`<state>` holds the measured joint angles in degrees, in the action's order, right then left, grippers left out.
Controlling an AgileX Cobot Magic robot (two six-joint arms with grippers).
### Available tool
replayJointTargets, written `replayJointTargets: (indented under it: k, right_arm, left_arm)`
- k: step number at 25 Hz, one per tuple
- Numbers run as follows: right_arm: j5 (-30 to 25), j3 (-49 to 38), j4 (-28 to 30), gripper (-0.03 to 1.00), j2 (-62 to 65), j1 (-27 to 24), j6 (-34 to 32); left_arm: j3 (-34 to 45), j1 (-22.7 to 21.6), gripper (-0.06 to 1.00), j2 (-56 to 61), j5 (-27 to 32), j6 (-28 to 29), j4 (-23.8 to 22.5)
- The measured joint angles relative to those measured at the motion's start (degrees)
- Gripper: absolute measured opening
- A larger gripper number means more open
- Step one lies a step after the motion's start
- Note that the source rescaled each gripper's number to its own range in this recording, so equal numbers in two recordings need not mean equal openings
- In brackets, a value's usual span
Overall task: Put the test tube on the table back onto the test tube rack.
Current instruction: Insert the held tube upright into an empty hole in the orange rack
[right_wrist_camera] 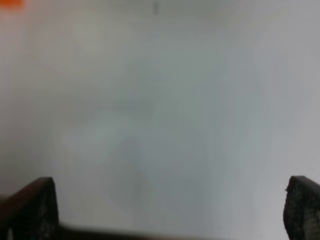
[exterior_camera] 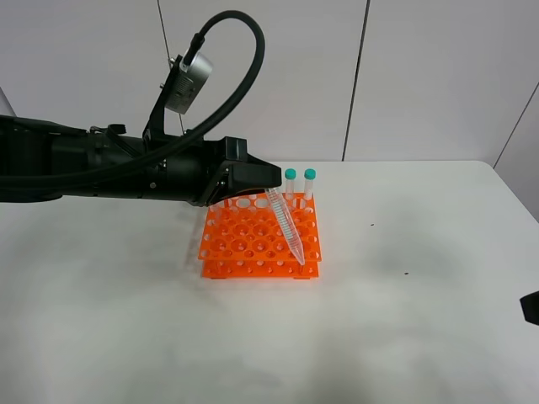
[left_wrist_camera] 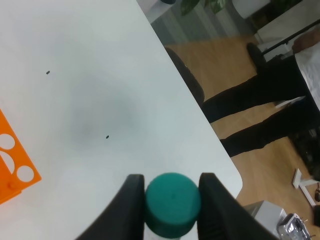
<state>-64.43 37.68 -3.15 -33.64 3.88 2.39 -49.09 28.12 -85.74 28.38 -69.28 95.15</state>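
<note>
My left pincer [exterior_camera: 268, 187] is clamped on the test tube [exterior_camera: 286, 220] just under its teal cap [left_wrist_camera: 173, 202]; in the left wrist view the 2 black fingers [left_wrist_camera: 129, 205] press against the cap's sides. The tube hangs tilted over the orange test tube rack [exterior_camera: 253, 240], with its pointed tip low above the near right holes. I cannot tell whether the tip has entered one. 2 other tubes [exterior_camera: 300, 182] with teal caps stand upright in the rack's back row.

My right pincer [right_wrist_camera: 172, 184] is spread wide and holds nothing, with only blurred white surface below it.

The counter [exterior_camera: 404, 320] is plain matte white with a rounded corner, bare apart from the rack and 2 small dark specks [exterior_camera: 373, 225] to the rack's right. Behind it are pale grey wall panels [exterior_camera: 421, 76] split by dark seams. Past the counter's edge, the left wrist view shows a wooden floor [left_wrist_camera: 225, 65], green plants [left_wrist_camera: 200, 5] and a person's legs [left_wrist_camera: 260, 100] in dark trousers.
</note>
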Motion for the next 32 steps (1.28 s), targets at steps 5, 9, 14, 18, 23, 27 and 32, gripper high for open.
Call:
replayJointTargets:
  k: [5,9,14,18,23,27,32]
  right_arm:
    - [4.6,-6.5,0.0,1.00,18.3,0.0,-0.2]
    - [4.7,-9.5,0.1,1.00,27.0,0.0,-0.4]
    - [4.8,-9.5,0.8,1.00,29.8,0.0,-1.6]
    - [4.8,-9.5,0.9,1.00,32.5,0.0,-1.8]
    - [4.9,-9.5,1.0,1.00,33.9,0.0,-1.8]
    - [4.9,-9.5,1.1,1.00,34.0,0.0,-1.8]
    - [4.9,-9.5,1.1,1.00,34.0,0.0,-1.9]
  left_arm:
    - [0.0,0.0,0.00,0.0,0.2,0.0,0.0]
    - [0.0,0.0,0.00,0.0,0.3,0.0,0.0]
    - [0.0,0.0,0.00,0.0,0.3,0.0,0.1]
    - [0.0,0.0,0.00,0.0,0.3,0.0,0.1]
    - [0.0,0.0,0.00,0.0,0.3,0.0,0.1]
    - [0.0,0.0,0.00,0.0,0.3,0.0,0.8]
    - [0.0,0.0,0.00,3.0,0.3,0.6,0.9]
